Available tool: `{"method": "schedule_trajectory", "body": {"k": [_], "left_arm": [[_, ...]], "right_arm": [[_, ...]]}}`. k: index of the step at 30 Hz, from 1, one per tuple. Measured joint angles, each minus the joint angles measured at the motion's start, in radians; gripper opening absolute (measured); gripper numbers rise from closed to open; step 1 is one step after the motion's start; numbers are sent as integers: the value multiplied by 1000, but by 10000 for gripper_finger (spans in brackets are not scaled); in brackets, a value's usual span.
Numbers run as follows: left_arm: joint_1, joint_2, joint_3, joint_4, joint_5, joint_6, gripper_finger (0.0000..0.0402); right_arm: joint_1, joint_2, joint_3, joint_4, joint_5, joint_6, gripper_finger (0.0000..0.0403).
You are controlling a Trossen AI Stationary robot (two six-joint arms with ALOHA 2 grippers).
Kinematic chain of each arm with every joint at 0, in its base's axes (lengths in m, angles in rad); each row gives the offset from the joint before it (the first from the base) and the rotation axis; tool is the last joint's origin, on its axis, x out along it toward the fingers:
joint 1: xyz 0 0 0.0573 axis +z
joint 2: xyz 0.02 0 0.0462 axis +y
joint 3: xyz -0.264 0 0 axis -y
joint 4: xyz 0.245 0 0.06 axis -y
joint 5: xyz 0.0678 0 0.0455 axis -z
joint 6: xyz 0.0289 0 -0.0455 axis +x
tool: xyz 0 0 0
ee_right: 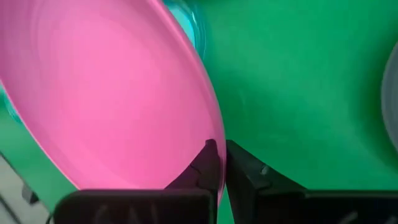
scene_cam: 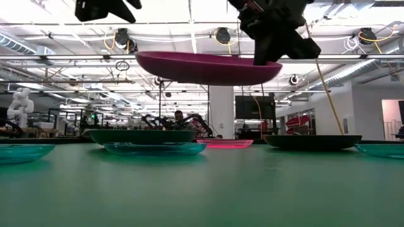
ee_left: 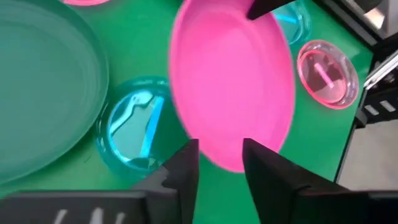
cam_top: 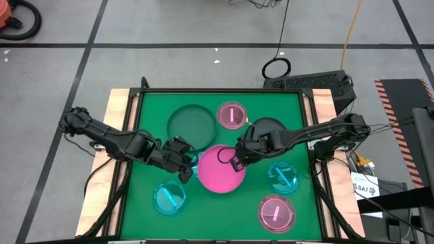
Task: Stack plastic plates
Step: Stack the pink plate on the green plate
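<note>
The bright pink plate (cam_top: 218,173) hangs in the air over the middle of the table, carried by my right gripper (cam_top: 235,161) at its right rim; the low view shows the bright pink plate (scene_cam: 202,68) well above the mat. My left gripper (cam_top: 186,166) is open just off the plate's left edge, its fingers above the rim (ee_left: 225,160) without touching. A cyan plate (ee_left: 134,127) lies on the mat partly under the lifted one. A dark green plate, a dark grey plate (cam_top: 192,124) (cam_top: 270,125) and a translucent pink plate (cam_top: 231,114) lie toward the far edge. My right gripper (ee_right: 225,163) pinches the bright pink plate's right rim (ee_right: 211,134) between its two fingers, one on the upper face and one below. The fingers come from the table's right, slanting down. The plate is lifted clear and nearly level, its free left side slightly higher.
A cyan plate (cam_top: 169,198) lies near the left front, another cyan plate (cam_top: 283,176) on the right, and a translucent pink plate (cam_top: 277,211) at the right front. Wooden table borders (cam_top: 116,115) flank the green mat. Cables and a box lie on the floor beyond.
</note>
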State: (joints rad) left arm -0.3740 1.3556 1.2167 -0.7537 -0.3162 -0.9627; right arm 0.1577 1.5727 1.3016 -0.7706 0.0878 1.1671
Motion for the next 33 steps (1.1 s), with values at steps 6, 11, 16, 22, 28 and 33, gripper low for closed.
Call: {"method": "schedule_trajectory", "body": {"k": [6, 11, 16, 22, 28, 33], "left_arm": [[36, 0, 0, 29, -1, -7, 233], [55, 0, 0, 23, -119, -10, 279], [86, 0, 0, 5, -208, 12, 282], [148, 13, 0, -4, -199, 104, 280], [174, 12, 0, 1, -182, 169, 216], [174, 11, 0, 1, -156, 202, 129]], "right_arm": [[1, -12, 0, 8, 70, 8, 8], [1, -11, 0, 34, 103, 8, 8], [0, -11, 0, 89, 178, 1, 8], [0, -11, 0, 163, 231, -37, 8], [-1, -11, 1, 176, 265, -54, 8], [-1, -11, 1, 177, 302, -63, 8]]}}
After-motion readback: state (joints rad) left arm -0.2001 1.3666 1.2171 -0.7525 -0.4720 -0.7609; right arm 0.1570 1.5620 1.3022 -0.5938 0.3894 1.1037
